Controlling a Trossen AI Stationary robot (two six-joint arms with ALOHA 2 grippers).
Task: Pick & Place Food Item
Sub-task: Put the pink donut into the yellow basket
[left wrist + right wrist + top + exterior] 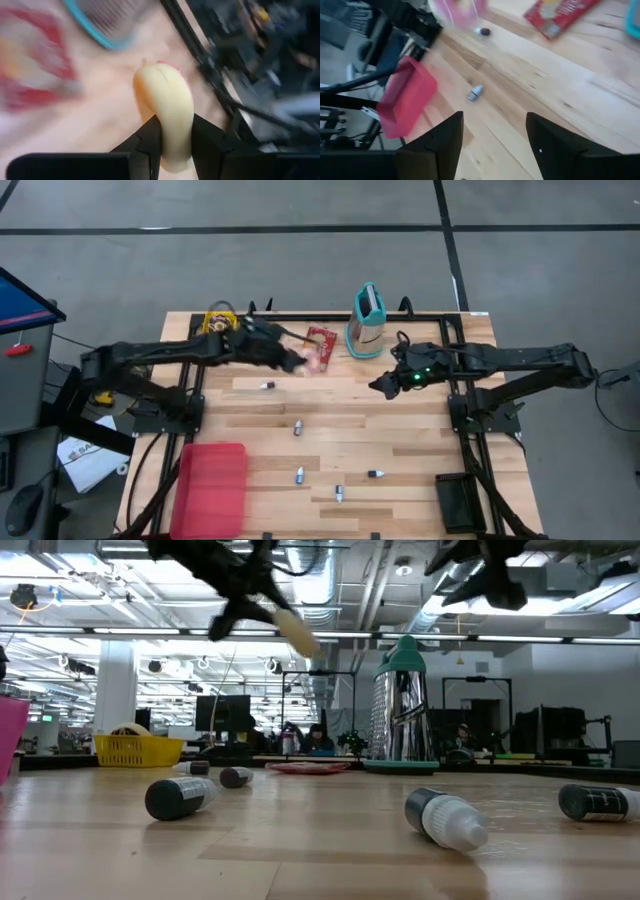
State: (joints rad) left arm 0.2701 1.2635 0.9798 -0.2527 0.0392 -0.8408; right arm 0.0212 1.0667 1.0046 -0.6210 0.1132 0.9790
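Holding a pale yellow food item (165,112) pinched between its two fingers, my left gripper (293,360) hangs above the tabletop (420,440) near its far edge, just beside the red packet (320,345), with the teal-topped grater (367,320) a little further along that edge. My right gripper (492,135) has its jaws spread apart with nothing between them, raised over the right side. Small bottles (298,427) lie scattered mid-table, a red bin (212,485) sits at the near left corner, and what I take to be a yellow basket (218,318) sits at the far left.
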